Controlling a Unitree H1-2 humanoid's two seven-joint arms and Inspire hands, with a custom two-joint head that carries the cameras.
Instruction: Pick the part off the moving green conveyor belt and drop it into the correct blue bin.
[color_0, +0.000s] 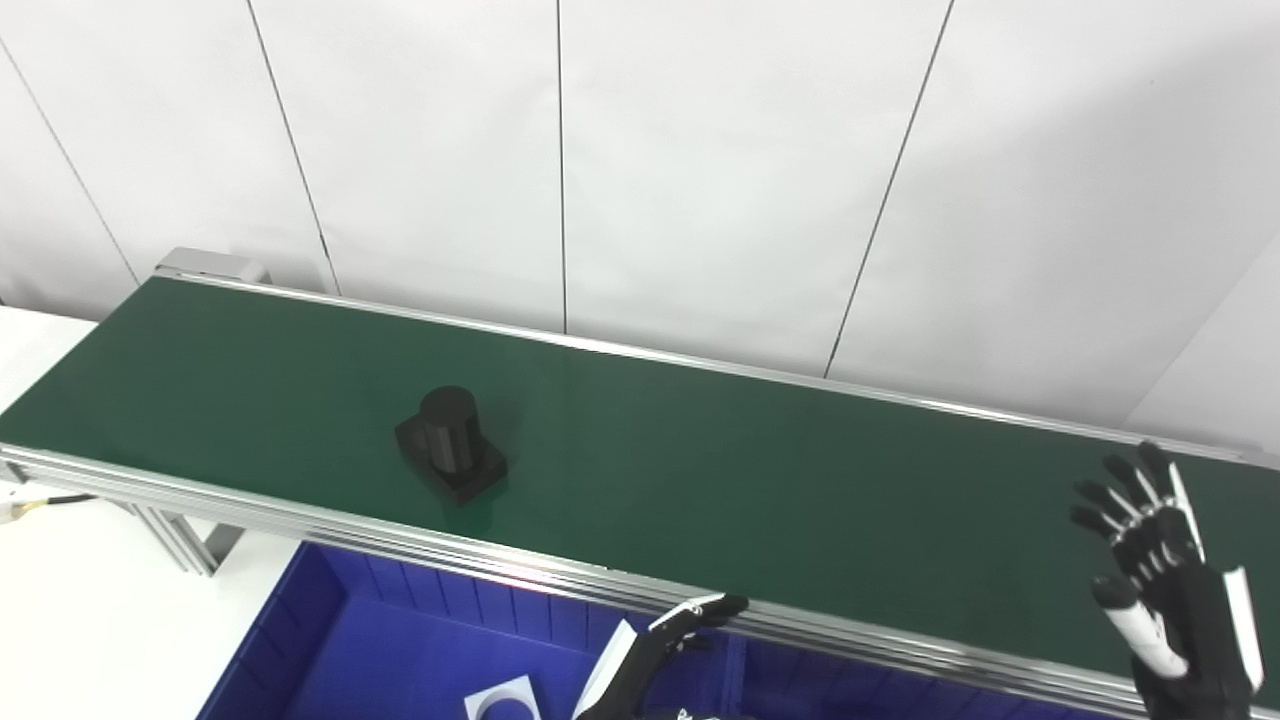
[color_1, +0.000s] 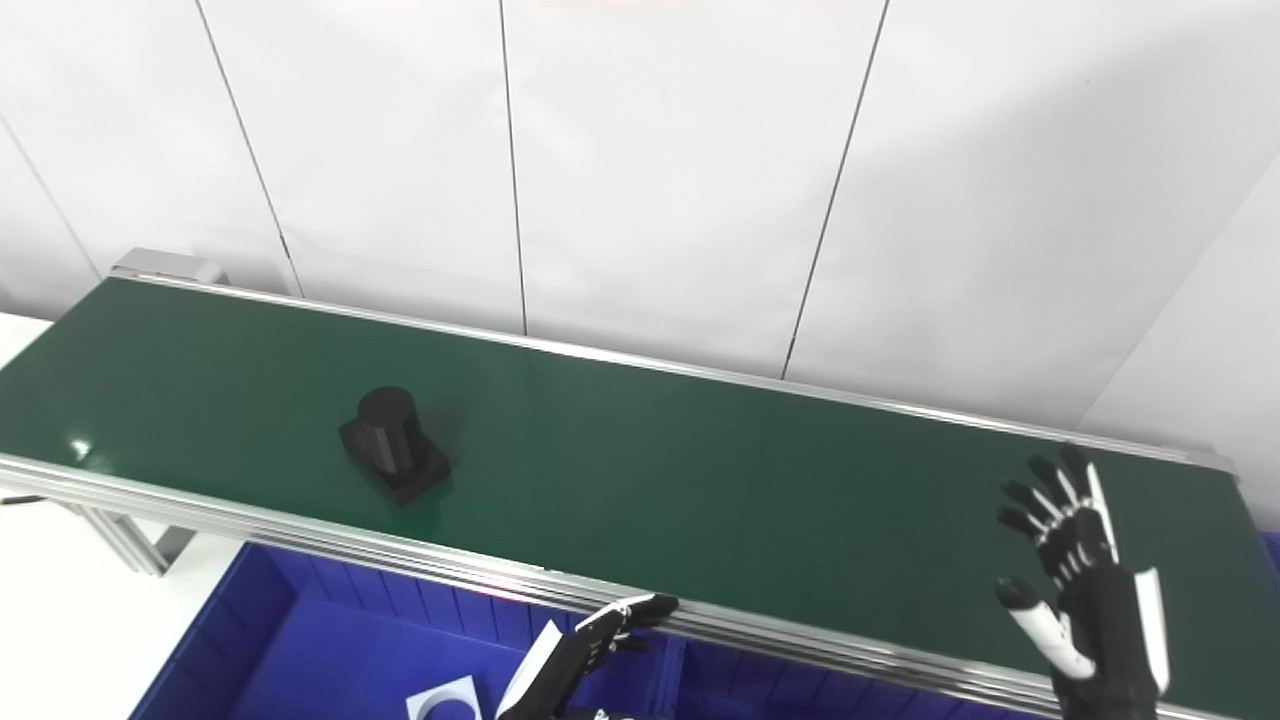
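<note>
- We are looking down at a green conveyor belt (color_0: 700, 480) that is running across the scene from upper left to lower right, framed by silver rails, with a white panelled wall (color_0: 700, 150) behind it.
- The part (color_0: 450, 443) is sitting on the left half of the belt, nearer the front rail than the back one. It is black: an upright cylinder standing on a square base, and nothing is touching it.
- Our right hand (color_0: 1160, 590) is hovering over the far right end of the belt, well apart from the part. Its fingers (color_0: 1125, 505) are spreading wide and pointing up and away from us, the thumb is sticking out to the left, and the hand is holding nothing.
- Our left hand (color_1: 580, 650) is showing at the bottom edge, below the front rail and over the blue bin (color_0: 330, 640). Its fingertips (color_0: 715, 606) are reaching up just beside the rail; the fingers are lying loosely extended, and we are seeing nothing in them.
- The blue bin is sitting under the front edge of the belt. A divider wall (color_1: 672, 665) is showing just right of the left hand, with more blue beyond it.
- A white label (color_0: 505, 698) with a dark round mark is lying on the bin floor, just left of our left hand.
- A white worktop (color_0: 90, 620) is lying at the lower left, beside the bin and under the belt's metal leg (color_0: 185, 540).
</note>
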